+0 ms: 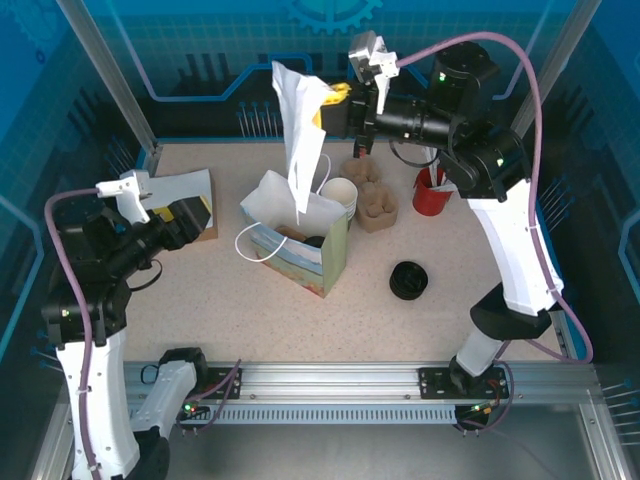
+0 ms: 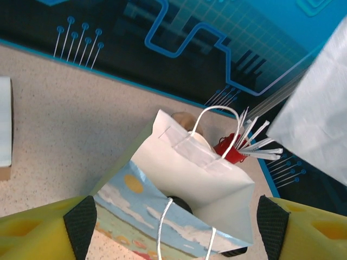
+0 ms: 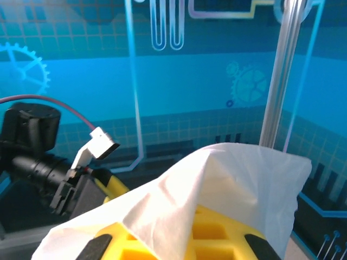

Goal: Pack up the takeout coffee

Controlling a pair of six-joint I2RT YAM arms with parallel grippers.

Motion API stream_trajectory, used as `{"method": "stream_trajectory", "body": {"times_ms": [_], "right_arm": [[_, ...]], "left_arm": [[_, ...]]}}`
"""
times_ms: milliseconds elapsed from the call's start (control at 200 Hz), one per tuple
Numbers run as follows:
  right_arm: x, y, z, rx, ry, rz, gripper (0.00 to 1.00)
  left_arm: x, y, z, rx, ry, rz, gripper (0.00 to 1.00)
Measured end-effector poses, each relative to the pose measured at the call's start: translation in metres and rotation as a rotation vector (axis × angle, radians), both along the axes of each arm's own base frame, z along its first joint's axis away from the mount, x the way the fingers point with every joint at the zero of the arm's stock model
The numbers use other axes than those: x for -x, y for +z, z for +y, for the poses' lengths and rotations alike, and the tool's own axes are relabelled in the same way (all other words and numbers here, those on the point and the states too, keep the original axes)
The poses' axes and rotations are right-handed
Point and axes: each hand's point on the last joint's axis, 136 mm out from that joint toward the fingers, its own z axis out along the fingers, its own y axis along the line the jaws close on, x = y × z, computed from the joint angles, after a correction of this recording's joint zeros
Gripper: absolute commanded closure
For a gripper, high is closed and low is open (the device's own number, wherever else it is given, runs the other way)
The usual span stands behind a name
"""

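Takeout coffee, visible as a round black plastic lid, sits down inside the upright white paper bag with a sky-print side, mid-table. My right claw, raised above the far side of the bag, is clamped on a white paper napkin that hangs down to the bag's mouth. My left claw, left of the bag, gapes wide with nothing in it. A loose stack of black lids lies right of the bag.

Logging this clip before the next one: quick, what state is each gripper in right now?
Left gripper: open, holding nothing.
Right gripper: closed on the white paper napkin.
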Motion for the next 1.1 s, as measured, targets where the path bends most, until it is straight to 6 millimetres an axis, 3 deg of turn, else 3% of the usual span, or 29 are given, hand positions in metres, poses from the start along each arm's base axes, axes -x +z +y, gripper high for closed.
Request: {"method": "stream_trajectory", "body": {"times_ms": [355, 630, 895, 1101], "right_arm": [[-0.016, -0.074, 0.024, 0.132, 0.159, 0.189, 1.0], [-0.019, -0.106, 0.038, 0.17, 0.248, 0.283, 1.0], [-0.032, -0.143, 0.041, 0.249, 0.214, 0.331, 1.0], [-0.062, -0.174, 0.038, 0.323, 0.126, 0.336, 1.0]], "left_arm": [[-0.003, -0.01, 0.0, 0.012, 0.003, 0.023, 0.23], [-0.004, -0.01, 0.001, 0.012, 0.003, 0.023, 0.23], [-0.004, -0.01, 0.001, 0.012, 0.003, 0.023, 0.23], [-0.004, -0.01, 0.001, 0.012, 0.003, 0.023, 0.23]]}}
